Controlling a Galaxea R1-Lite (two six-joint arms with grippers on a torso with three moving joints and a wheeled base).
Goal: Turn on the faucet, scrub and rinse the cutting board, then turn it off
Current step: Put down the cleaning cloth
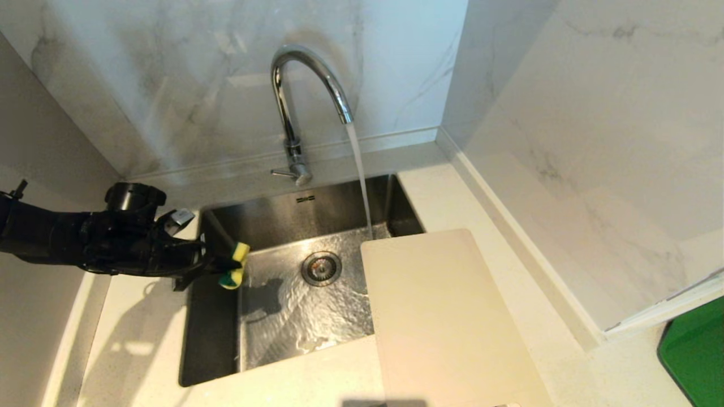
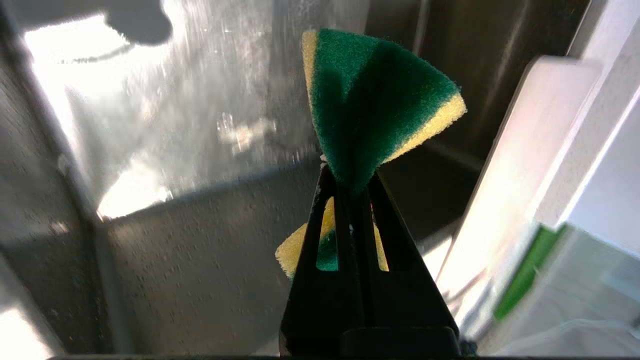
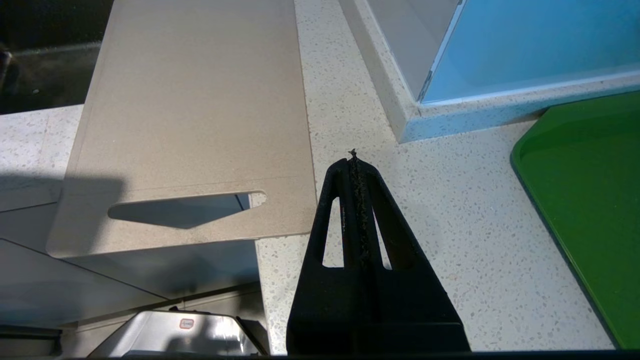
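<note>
Water runs from the chrome gooseneck faucet point(image 1: 294, 102) into the steel sink point(image 1: 215, 339). The beige cutting board point(image 1: 441, 316) lies on the counter to the sink's right, its far left corner over the basin; its handle slot point(image 3: 185, 210) overhangs the counter's front edge. My left gripper point(image 1: 218, 265) hovers over the sink's left edge, shut on a pinched green-and-yellow sponge point(image 2: 370, 110), which also shows as the sponge point(image 1: 236, 265) in the head view. My right gripper point(image 3: 354, 162) is shut and empty above the counter, just right of the board's near end.
A green tray point(image 1: 698, 356) lies on the counter at the far right. Marble walls point(image 1: 594, 141) close off the back and right. The drain point(image 1: 320, 268) sits mid-basin under rippling water. The faucet's thin lever point(image 1: 281, 173) points left at its base.
</note>
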